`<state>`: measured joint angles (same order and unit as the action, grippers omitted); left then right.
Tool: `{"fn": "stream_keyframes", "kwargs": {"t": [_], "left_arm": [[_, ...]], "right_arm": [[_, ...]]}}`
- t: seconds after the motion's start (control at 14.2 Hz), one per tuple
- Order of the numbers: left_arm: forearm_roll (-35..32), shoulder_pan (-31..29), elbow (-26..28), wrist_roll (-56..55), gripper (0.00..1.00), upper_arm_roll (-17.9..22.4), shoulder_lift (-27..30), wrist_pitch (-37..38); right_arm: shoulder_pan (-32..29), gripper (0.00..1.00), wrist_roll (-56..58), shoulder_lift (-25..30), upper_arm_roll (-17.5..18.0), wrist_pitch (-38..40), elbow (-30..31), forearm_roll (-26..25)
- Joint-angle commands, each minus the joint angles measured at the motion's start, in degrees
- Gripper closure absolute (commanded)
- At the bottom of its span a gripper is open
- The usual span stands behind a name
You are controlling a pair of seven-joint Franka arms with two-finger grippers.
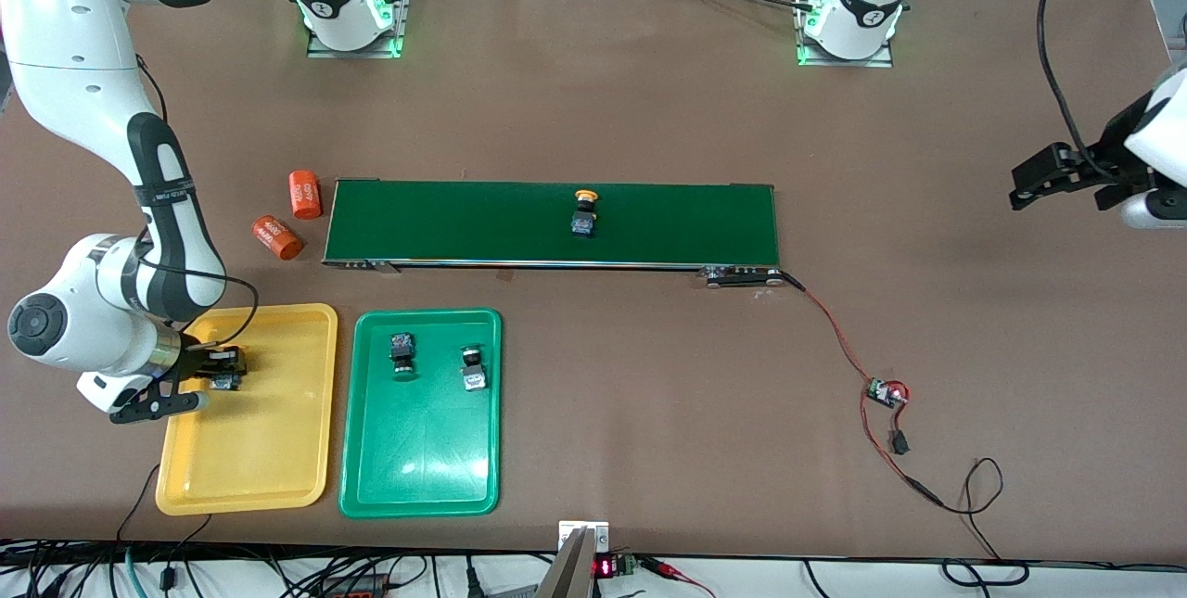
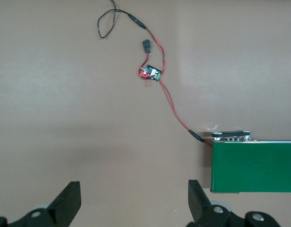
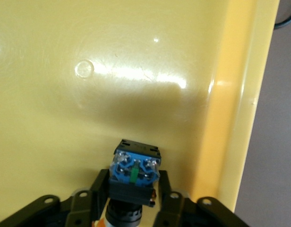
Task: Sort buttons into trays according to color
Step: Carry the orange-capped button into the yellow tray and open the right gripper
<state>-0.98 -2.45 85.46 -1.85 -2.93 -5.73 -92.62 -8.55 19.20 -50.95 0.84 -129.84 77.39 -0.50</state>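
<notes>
My right gripper (image 1: 221, 374) is low inside the yellow tray (image 1: 278, 450), at its end toward the conveyor. A button (image 3: 135, 169) with a blue-and-black body and an orange cap stands between its fingers (image 3: 100, 185). They flank the body closely, with a thin gap on one side, so the right gripper (image 3: 132, 183) is slightly open. A second yellow-capped button (image 1: 585, 213) stands on the conveyor belt (image 1: 464, 222). Two green-capped buttons (image 1: 402, 352) (image 1: 473, 369) lie in the green tray (image 1: 422, 468). My left gripper (image 1: 1062, 190) waits open over bare table at the left arm's end, nothing between its fingers (image 2: 70, 201).
Two orange cylinders (image 1: 304, 194) (image 1: 277, 237) lie by the conveyor's end toward the right arm. A red cable runs from the conveyor's other end to a small circuit board (image 1: 886, 391) (image 2: 150, 73). The conveyor's corner (image 2: 254, 165) shows in the left wrist view.
</notes>
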Motion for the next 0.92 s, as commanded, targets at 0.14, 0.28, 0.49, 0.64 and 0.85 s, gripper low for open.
{"fn": "stream_keyframes", "kwargs": {"t": [0.14, 0.28, 0.49, 0.64, 0.85], "left_arm": [[2.3, -0.63, 1.98, 0.26, 0.0, -0.5, 1.68, -0.8], [2.39, -0.71, 2.16, 0.26, 0.0, -0.5, 1.68, -0.9], [2.39, -1.15, 2.43, 0.35, 0.0, -0.5, 1.68, -0.9], [2.39, -1.15, 2.43, 0.44, 0.0, -0.5, 1.68, -0.9], [2.3, -1.24, 2.43, 0.53, 0.0, -0.5, 1.68, -0.9]], "right_arm": [[0.72, 0.0, -0.3, 1.62, 0.91, 3.43, -0.22, 0.32], [3.62, 0.0, -7.73, 4.44, 0.91, 8.53, -0.04, 0.32], [9.15, 0.0, -19.95, 8.65, 1.79, 12.67, 1.36, 0.41], [12.84, 0.0, -27.6, 10.86, 2.75, 12.77, 1.89, 3.03], [18.29, 0.0, -38.15, 12.44, 3.9, 12.85, 1.98, 4.37]]}}
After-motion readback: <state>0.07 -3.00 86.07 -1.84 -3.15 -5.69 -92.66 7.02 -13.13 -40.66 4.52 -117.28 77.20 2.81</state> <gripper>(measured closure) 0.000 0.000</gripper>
